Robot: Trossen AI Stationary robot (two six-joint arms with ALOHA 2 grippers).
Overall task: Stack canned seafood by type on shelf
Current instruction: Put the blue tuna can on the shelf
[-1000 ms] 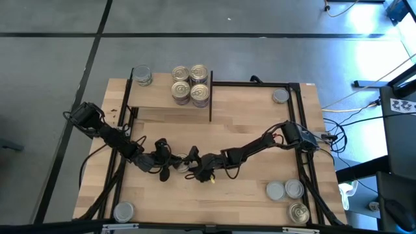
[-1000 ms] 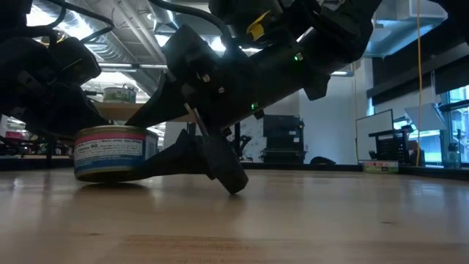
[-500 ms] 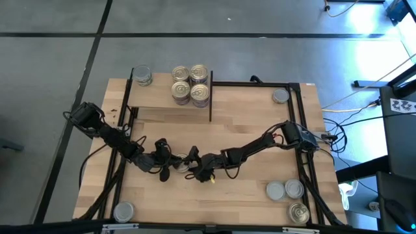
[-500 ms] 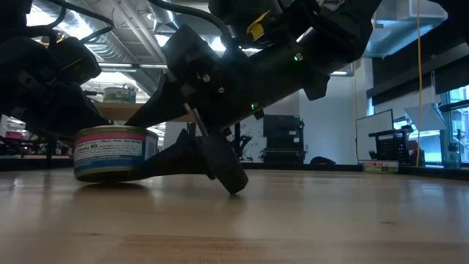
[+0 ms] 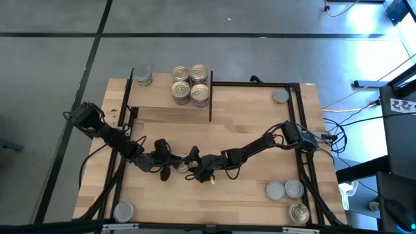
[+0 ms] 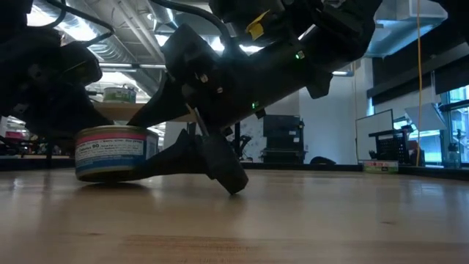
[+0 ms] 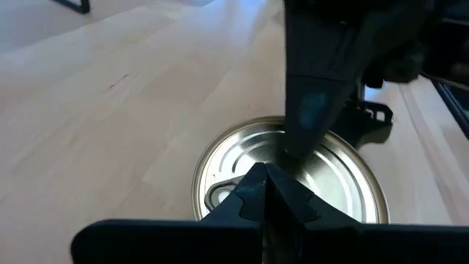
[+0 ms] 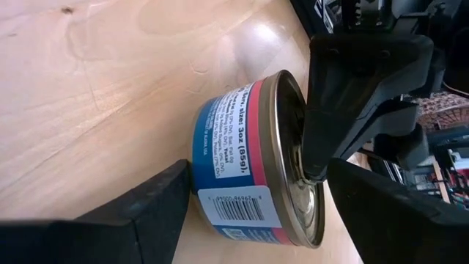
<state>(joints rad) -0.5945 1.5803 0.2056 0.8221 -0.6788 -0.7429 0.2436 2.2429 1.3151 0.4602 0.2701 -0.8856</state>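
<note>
The right wrist and low views show the tin's (image 8: 242, 176) blue-pink label; the right end effector (image 8: 256, 209) straddles it, spread wide, while the clenched left end effector (image 7: 267, 194) presses its lid.

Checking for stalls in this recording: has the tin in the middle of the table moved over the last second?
No. In the low view the blue and pink tin sits at the same spot against the background shelf, between the right pincer's open fingers, with the shut left pincer over its lid.

Tin (image 8: 242, 172) label reads "size: 3oz (85g)" on the blue band (right wrist view), with a barcode on the white panel, digits too small to read. Low view: label print on the tin isn't legible.
</note>
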